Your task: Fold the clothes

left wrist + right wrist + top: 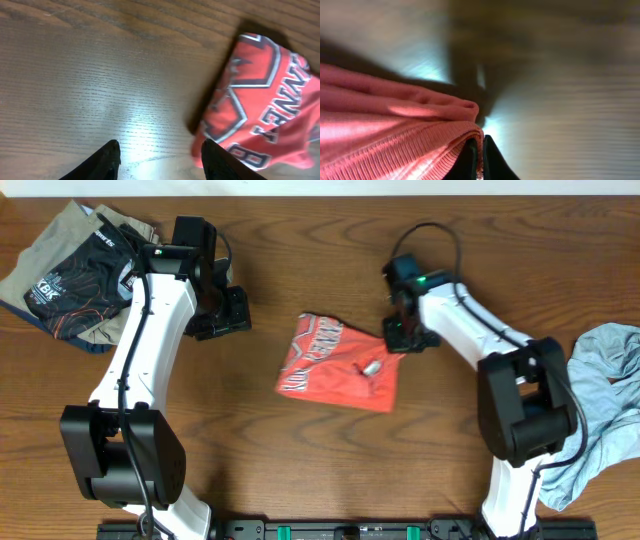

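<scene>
Right claw (479,155): fingertips almost closed, pinching the ribbed edge of the coral-red T-shirt (338,363). A thin sliver of fabric sits between them. Folds of the shirt bunch to the left of the claw in the right wrist view.

Overhead: the shirt lies at mid-table (300,470) as a compact, roughly four-sided folded bundle with grey-white lettering facing up. The right claw meets it at its far right corner.

Left claw (160,160): fingers spread wide, holding nothing, over bare wood. The shirt's lettered edge lies just to its right, not touching. From overhead this claw is near the shirt's left side but apart from it.

Pale blue-grey garment (605,410): crumpled at the right table edge, beside the right arm's base, well apart from the shirt.

Pile of dark and khaki clothes (75,275): far left corner, behind the left arm.
</scene>
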